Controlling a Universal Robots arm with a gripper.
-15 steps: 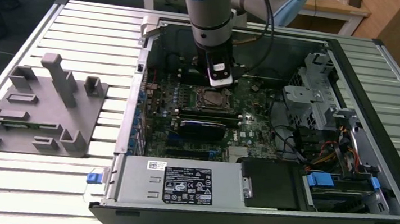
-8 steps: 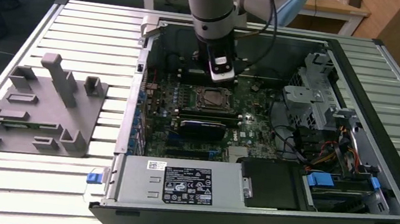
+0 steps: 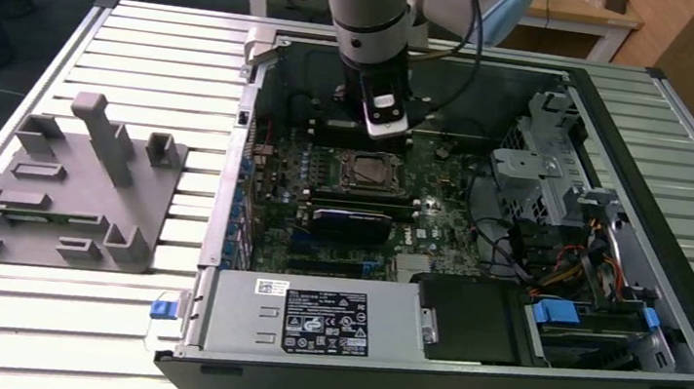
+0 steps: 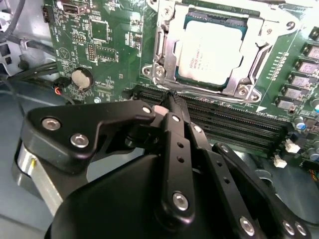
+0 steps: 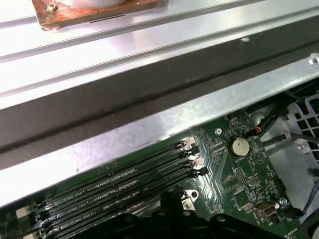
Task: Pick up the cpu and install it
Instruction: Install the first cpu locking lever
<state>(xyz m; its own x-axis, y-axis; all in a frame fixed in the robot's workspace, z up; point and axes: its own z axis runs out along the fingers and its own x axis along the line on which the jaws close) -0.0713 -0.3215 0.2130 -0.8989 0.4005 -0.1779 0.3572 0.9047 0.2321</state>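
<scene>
Cpu [image 4: 212, 50] sits seated in its socket [image 4: 167, 45] on the motherboard [image 4: 94, 45], frame closed. Hand [image 4: 172, 102] hangs just beside it over the memory slots [image 4: 234, 122], fingers pinched together, holding nothing.

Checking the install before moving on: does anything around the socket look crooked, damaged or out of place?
Nothing stands out. In the second wrist view the cpu lies flat and square inside the socket frame, with the gripper above the memory slots beside it.
</scene>
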